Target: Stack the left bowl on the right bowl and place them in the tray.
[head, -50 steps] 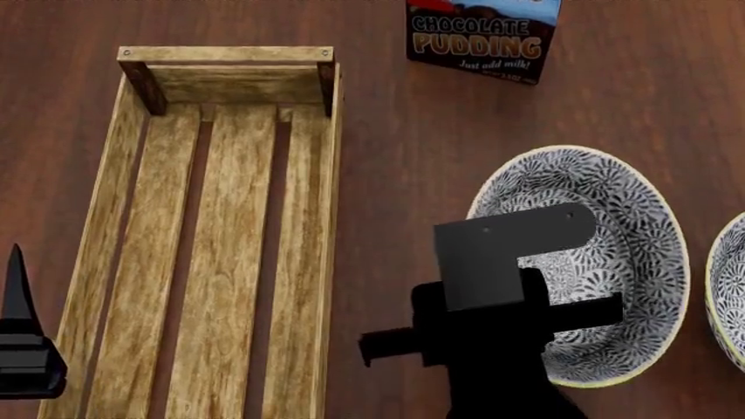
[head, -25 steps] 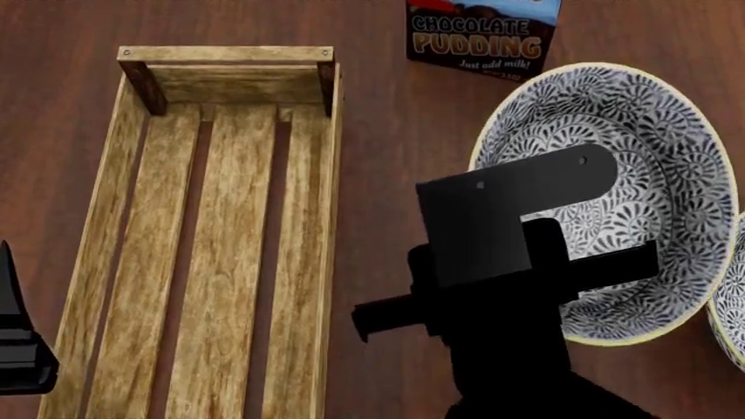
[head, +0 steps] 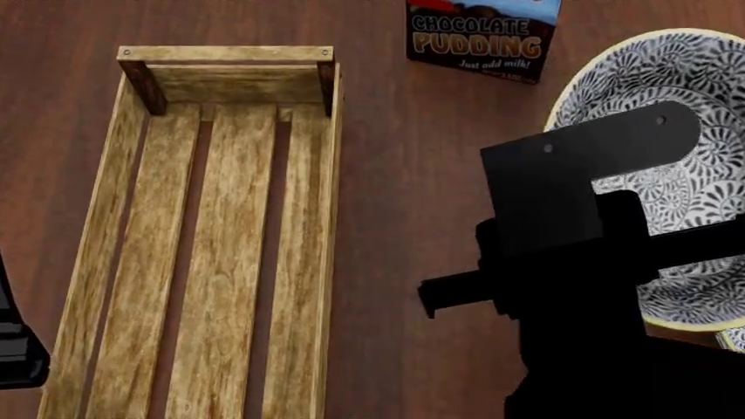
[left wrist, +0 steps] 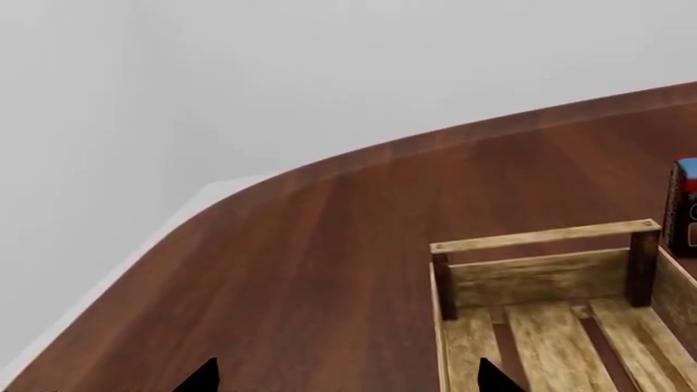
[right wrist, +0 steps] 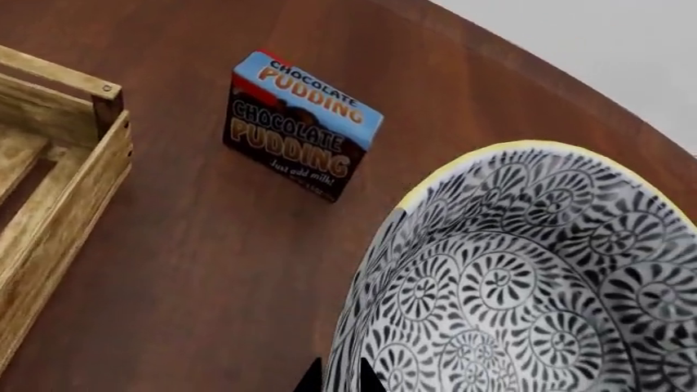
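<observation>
Bowl number one, the patterned black-and-white left bowl (head: 686, 166) with a yellow rim, sits tilted at the right of the head view, held up off the wooden table (head: 396, 175). The right gripper (right wrist: 339, 374) has its two dark fingertips pressed together over the near rim of this bowl, one inside and one outside, so the claw is clamped on the bowl's edge. In the head view the black right arm covers much of the bowl's lower left part. A small pale sliver at the lower right corner of that view is the rim of the right bowl (head: 734, 339), mostly out of frame.

Nearest on the left, the left gripper (left wrist: 343, 377) shows only as two dark tips set well apart near the tray's side, holding nothing.

Beside it, the tray (head: 209, 244) lies lengthwise on the table, its slatted bottom bare, well apart from the held bowl.

Farther back, the chocolate pudding box (right wrist: 299, 126) stands upright on the table between the tray's far end and the bowl.
</observation>
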